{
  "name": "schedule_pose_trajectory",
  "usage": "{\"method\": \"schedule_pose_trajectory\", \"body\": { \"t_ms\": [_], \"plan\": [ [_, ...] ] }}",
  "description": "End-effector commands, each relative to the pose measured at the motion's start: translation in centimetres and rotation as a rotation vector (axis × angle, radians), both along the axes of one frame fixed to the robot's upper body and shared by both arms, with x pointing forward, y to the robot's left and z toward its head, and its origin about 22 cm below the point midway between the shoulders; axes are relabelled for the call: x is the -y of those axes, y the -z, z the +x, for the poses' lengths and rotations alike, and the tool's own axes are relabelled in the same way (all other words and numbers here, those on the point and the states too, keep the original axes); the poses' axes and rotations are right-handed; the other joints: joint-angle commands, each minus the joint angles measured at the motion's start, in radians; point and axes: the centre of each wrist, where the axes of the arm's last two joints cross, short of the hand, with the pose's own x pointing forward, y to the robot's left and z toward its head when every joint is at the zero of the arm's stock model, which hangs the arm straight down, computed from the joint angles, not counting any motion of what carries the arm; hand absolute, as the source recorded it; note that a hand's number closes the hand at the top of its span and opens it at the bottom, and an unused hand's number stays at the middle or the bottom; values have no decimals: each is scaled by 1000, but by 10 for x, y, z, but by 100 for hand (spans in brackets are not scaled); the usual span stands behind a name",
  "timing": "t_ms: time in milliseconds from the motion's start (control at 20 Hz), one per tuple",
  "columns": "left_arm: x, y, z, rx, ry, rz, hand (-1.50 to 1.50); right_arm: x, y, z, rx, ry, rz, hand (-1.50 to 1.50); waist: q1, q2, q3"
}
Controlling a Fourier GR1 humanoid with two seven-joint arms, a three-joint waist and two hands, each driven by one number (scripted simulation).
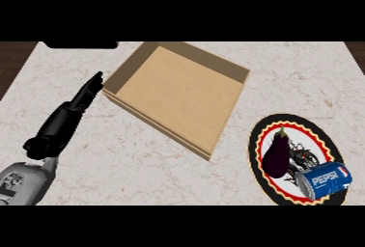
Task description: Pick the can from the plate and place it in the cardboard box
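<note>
- You are seeing the can [326,180] lying on its side at the lower right part of the plate [265,129], beside an eggplant [276,156].
- The plate is sitting on the surface [143,164], right of the cardboard box [178,94] and apart from it.
- The box is lying open with nothing inside.
- Your left hand [87,94] is stretching out with straight fingers, holding nothing, its tips just beside the box's left wall.
- Your right hand is not showing.
</note>
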Motion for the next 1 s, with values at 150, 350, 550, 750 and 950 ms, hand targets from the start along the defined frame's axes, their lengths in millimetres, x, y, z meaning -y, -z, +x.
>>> {"method": "schedule_pose_trajectory", "body": {
  "t_ms": [150, 350, 550, 750, 950],
  "plan": [
    [-6, 11, -3, 4, -3, -3, 0, -10, 9, 6, 77, -241, 121, -150, -3, 1, -2],
    [13, -2, 7, 6, 12, -14, 0, -22, 17, 7, 51, -232, 40, -150, -9, -1, -2],
    [5, 10, -3, -14, 3, 6, 0, -23, 28, 2, 47, -201, 32, -150, -3, -2, -2],
    [10, 7, 4, 13, 9, -3, 0, -21, 25, 10, 62, -202, 7, -150, -4, 2, -1],
    [-6, 1, -9, -14, 25, 5, 0, -40, 42, 6, 42, -232, -41, -150, 6, -3, -3]
  ]
}}
